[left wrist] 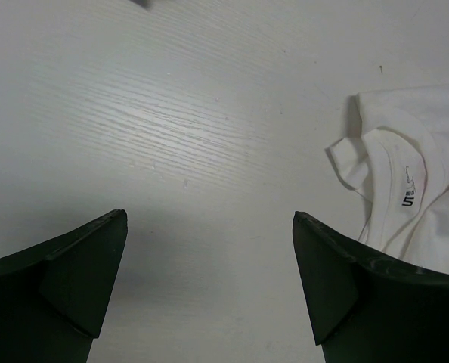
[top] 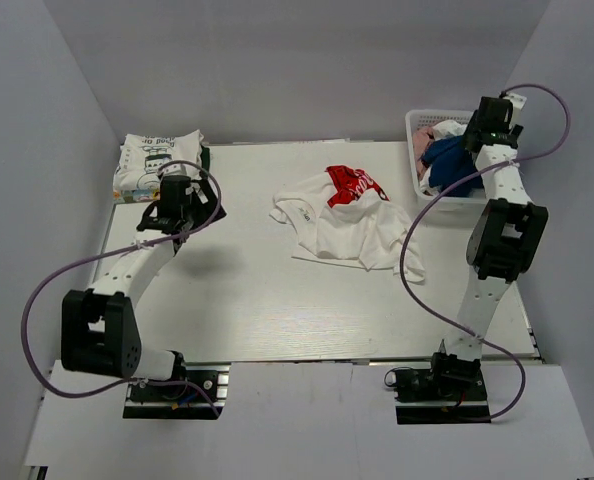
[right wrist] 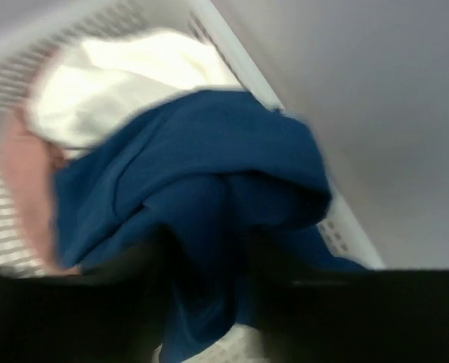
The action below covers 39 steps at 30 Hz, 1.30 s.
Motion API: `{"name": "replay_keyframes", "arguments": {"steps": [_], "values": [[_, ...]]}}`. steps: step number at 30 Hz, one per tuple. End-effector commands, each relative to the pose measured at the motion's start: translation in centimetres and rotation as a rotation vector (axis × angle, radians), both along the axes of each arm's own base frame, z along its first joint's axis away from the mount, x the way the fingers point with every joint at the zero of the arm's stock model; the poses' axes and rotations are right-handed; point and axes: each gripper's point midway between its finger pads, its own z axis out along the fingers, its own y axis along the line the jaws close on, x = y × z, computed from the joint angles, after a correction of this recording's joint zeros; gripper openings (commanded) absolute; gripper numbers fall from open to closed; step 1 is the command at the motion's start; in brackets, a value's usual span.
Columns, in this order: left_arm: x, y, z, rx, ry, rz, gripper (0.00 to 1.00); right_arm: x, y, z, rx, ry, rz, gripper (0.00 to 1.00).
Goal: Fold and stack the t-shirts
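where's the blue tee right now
In the top view the blue t-shirt lies in the white basket at the far right corner of the table, under the right gripper.

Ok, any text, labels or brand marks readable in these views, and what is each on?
"U…": on the neck label inside the collar of the white t-shirt; only the first letter reads, the rest is too small.
White lettering on the red chest print of that shirt: too blurred.
Dark lettering on the folded tee: too small.
On the blue shirt and basket: none.
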Motion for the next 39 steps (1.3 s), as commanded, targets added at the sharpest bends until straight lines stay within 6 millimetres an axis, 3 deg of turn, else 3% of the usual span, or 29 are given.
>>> {"name": "replay_keyframes", "arguments": {"steps": [1, 2, 4, 6, 7, 8, 9, 11, 12, 13, 14, 15, 16, 18, 19, 20, 21, 22, 23, 24, 26, 27, 29, 33, 36, 37, 39], "values": [[1.8, -2.1, 1.9, -0.035, -0.045, -0.111, 1.0, 0.3, -0.4, -0.2, 0.015, 0.017, -0.018, 0.87], [2.2, -2.3, 1.3, -0.039, -0.026, -0.119, 1.0, 0.6, -0.4, 0.4, 0.004, 0.018, -0.004, 0.9], [3.0, -3.2, 1.8, -0.056, -0.033, -0.16, 1.0, 0.2, 0.1, 1.2, -0.004, 0.024, 0.021, 0.9], [3.5, -4.0, 1.1, -0.059, -0.012, -0.193, 1.0, -0.8, 1.0, 4.5, -0.013, -0.022, 0.057, 0.9], [4.0, -4.6, 1.7, -0.078, -0.029, -0.217, 1.0, -1.5, 2.0, 6.9, 0.001, -0.068, 0.095, 0.9], [4.2, -4.9, 1.5, -0.085, -0.022, -0.228, 1.0, -1.6, 3.8, 7.1, 0.041, -0.077, 0.175, 0.9], [4.4, -5.4, 1.2, -0.102, -0.022, -0.25, 1.0, -3.4, 4.8, 10.1, 0.044, -0.126, 0.204, 0.9], [5.6, -6.5, 1.0, -0.12, -0.03, -0.284, 1.0, -4.4, 7.2, 10.8, 0.066, -0.13, 0.296, 0.9], [6.2, -7.3, 1.4, -0.127, -0.038, -0.304, 1.0, -6.0, 8.3, 11.5, 0.048, -0.127, 0.324, 0.9], [6.8, -7.7, 1.4, -0.137, -0.037, -0.318, 1.0, -6.8, 9.6, 11.1, 0.055, -0.099, 0.348, 0.9], [7.3, -8.5, -0.3, -0.133, 0.004, -0.344, 1.0, -7.5, 10.2, 9.8, 0.059, -0.069, 0.357, 0.9], [8.6, -9.2, 0.7, -0.133, -0.013, -0.354, 1.0, -8.7, 11.0, 8.7, 0.073, -0.043, 0.37, 0.9], [9.0, -10.2, 0.2, -0.121, 0.0, -0.381, 1.0, -9.6, 13.7, 9.1, 0.097, -0.06, 0.423, 0.9], [10.9, -11.6, -1.4, -0.112, 0.046, -0.403, 1.0, -11.5, 15.8, 5.0, 0.172, -0.004, 0.468, 0.9], [11.2, -12.8, -2.1, -0.111, 0.067, -0.422, 1.0, -12.9, 17.9, 3.3, 0.2, 0.028, 0.508, 0.9], [11.7, -13.4, -2.7, -0.098, 0.082, -0.441, 1.0, -13.2, 19.0, 3.7, 0.223, -0.005, 0.544, 0.9], [12.6, -14.0, -2.2, -0.082, 0.081, -0.45, 1.0, -14.6, 19.8, 0.6, 0.248, 0.063, 0.555, 0.9], [12.6, -15.2, -4.7, -0.071, 0.131, -0.474, 1.0, -15.3, 20.8, 0.8, 0.25, 0.056, 0.579, 0.9], [13.0, -15.7, -5.4, -0.06, 0.142, -0.474, 1.0, -15.7, 21.3, 0.4, 0.25, 0.064, 0.589, 0.9], [13.5, -16.6, -5.1, -0.052, 0.135, -0.494, 1.0, -16.9, 21.1, -2.2, 0.254, 0.124, 0.577, 0.9], [13.6, -18.1, -7.4, -0.039, 0.172, -0.513, 1.0, -17.8, 20.3, -3.5, 0.234, 0.157, 0.524, 0.9], [14.1, -18.9, -7.2, -0.04, 0.159, -0.523, 1.0, -18.6, 19.8, -5.2, 0.231, 0.203, 0.497, 0.9], [14.2, -20.3, -8.5, -0.035, 0.181, -0.545, 0.9, -20.1, 19.2, -8.5, 0.224, 0.284, 0.472, 0.9], [15.1, -21.4, -9.2, -0.003, 0.179, -0.547, 0.81, -20.1, 19.2, -11.6, 0.223, 0.344, 0.468, 0.9], [15.9, -21.0, -9.6, 0.025, 0.172, -0.516, 0.51, -19.6, 19.5, -14.1, 0.24, 0.381, 0.48, 0.9], [16.1, -21.1, -9.2, 0.023, 0.161, -0.516, 0.33, -19.4, 19.8, -14.4, 0.246, 0.382, 0.492, 0.9], [16.5, -21.0, -8.5, 0.035, 0.135, -0.515, 0.07, -18.6, 20.2, -16.0, 0.26, 0.406, 0.487, 0.9]]}}
